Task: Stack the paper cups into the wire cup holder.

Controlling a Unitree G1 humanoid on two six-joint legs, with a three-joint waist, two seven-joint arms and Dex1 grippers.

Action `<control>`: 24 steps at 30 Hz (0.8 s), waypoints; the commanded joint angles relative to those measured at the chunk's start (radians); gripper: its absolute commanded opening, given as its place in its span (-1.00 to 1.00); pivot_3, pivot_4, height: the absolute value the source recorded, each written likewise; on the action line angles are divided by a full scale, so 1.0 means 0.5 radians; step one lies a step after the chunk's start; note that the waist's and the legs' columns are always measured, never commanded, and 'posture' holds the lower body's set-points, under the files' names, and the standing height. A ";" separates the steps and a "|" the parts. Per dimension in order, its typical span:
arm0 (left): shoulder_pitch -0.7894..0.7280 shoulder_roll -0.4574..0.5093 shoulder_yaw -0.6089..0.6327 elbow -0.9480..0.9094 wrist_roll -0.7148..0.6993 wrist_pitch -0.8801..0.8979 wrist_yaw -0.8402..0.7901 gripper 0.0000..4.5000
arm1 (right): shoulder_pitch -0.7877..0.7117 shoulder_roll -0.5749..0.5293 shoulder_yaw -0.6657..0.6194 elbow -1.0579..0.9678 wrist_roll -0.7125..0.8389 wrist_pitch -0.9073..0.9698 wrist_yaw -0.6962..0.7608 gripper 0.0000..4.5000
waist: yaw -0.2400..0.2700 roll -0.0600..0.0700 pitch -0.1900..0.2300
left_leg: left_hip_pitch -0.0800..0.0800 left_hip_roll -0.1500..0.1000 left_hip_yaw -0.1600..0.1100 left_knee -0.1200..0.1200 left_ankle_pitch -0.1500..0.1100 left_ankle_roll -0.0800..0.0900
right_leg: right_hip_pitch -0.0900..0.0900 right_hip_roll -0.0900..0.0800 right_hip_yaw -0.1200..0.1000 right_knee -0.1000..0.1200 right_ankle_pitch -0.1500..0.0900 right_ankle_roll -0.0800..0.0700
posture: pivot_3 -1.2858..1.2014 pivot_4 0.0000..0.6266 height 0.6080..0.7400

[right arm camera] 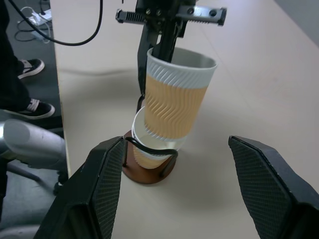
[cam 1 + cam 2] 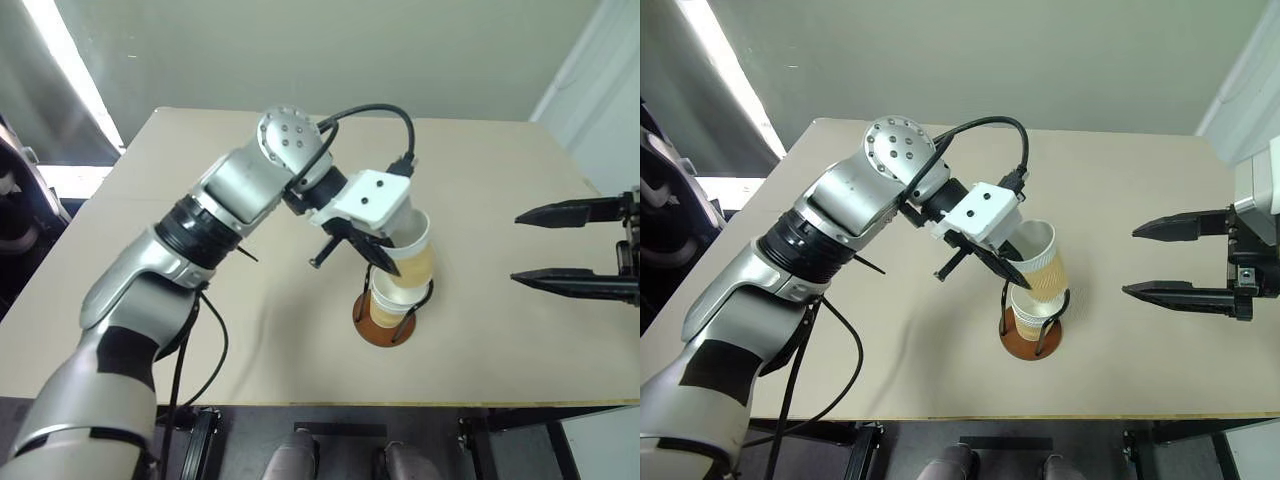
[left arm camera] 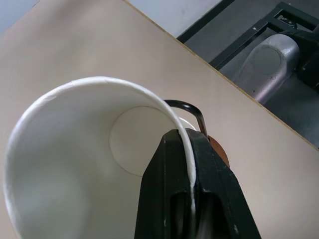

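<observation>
The left gripper (image 2: 1012, 268) is pinching the rim of a paper cup (image 1: 175, 99) between closed fingers, holding it tilted with its base entering a second cup (image 1: 149, 149). That lower cup is sitting inside the wire cup holder (image 1: 148, 172), which is standing near the table's (image 2: 200, 330) front edge. The right gripper (image 2: 535, 247) is waiting beside it, fingers spread wide and grasping nothing.
</observation>
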 commanded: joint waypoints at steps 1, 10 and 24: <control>0.005 0.003 -0.018 -0.052 0.040 -0.088 -0.064 -0.98 | 0.003 -0.002 -0.090 -0.023 0.012 -0.005 -0.016 0.50 | 0.000 0.000 0.000 | 0.000 0.000 0.000 0.000 0.000 0.000 | 0.000 0.000 0.000 0.000 0.000 0.000 | 0.03 -0.52 1.00; 0.017 0.001 -0.038 -0.038 0.090 -0.127 -0.064 -0.98 | 0.016 0.004 -0.100 -0.019 0.004 -0.010 -0.020 0.50 | 0.000 0.000 0.000 | 0.000 0.000 0.000 0.001 0.000 0.000 | 0.000 0.000 0.000 0.000 0.000 0.000 | 0.03 -0.52 1.00; 0.042 -0.040 -0.071 -0.001 0.195 -0.168 -0.064 -0.90 | 0.017 -0.005 -0.076 -0.006 -0.007 -0.029 -0.023 0.50 | 0.000 0.000 0.000 | 0.000 0.000 0.000 0.002 0.000 0.001 | 0.000 0.000 0.000 0.001 0.000 0.000 | 0.03 -0.52 1.00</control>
